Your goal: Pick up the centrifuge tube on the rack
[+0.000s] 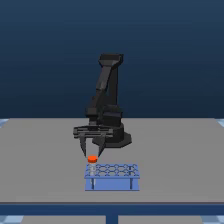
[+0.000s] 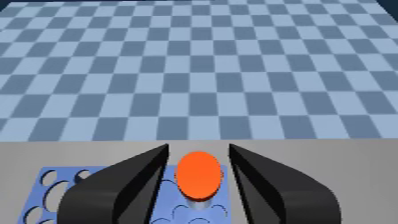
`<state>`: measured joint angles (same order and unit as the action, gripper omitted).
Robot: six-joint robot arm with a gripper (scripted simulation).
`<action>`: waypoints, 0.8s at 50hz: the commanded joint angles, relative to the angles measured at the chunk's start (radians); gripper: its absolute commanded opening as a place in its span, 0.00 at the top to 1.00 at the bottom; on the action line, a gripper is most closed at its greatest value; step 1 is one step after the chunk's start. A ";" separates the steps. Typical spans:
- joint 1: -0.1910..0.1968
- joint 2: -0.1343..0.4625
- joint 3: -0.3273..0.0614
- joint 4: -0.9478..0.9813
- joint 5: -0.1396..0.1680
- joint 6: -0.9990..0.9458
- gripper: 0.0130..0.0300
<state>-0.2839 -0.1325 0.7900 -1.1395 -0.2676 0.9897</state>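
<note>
Tube: the centrifuge tube (image 1: 92, 161) stood upright in a corner hole of the rack (image 1: 112, 176), orange cap proud, so reachable from above.
Fingers: gripper (image 2: 199, 172) spread, straddling the cap, gripping nothing.
Counter (image 1: 175, 150): carried the rack.

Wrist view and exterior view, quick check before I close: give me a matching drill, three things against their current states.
Things:
1. small whitish tube with round orange-red cap
2. light-blue rectangular rack with a grid of round holes
3. dark two-fingered gripper

States:
A. open, one finger on each side of the cap
B. resting on the grey table
C. upright in a hole at the rack's corner, on the exterior view's left

Pairs: 1-C, 2-B, 3-A
</note>
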 commanded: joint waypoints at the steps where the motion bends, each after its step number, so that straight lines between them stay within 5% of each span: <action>1: 0.000 0.008 0.005 0.046 -0.009 -0.057 0.00; 40: 0.000 0.067 0.038 0.288 -0.061 -0.311 0.00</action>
<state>-0.2840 -0.0660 0.8272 -0.8554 -0.3224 0.6900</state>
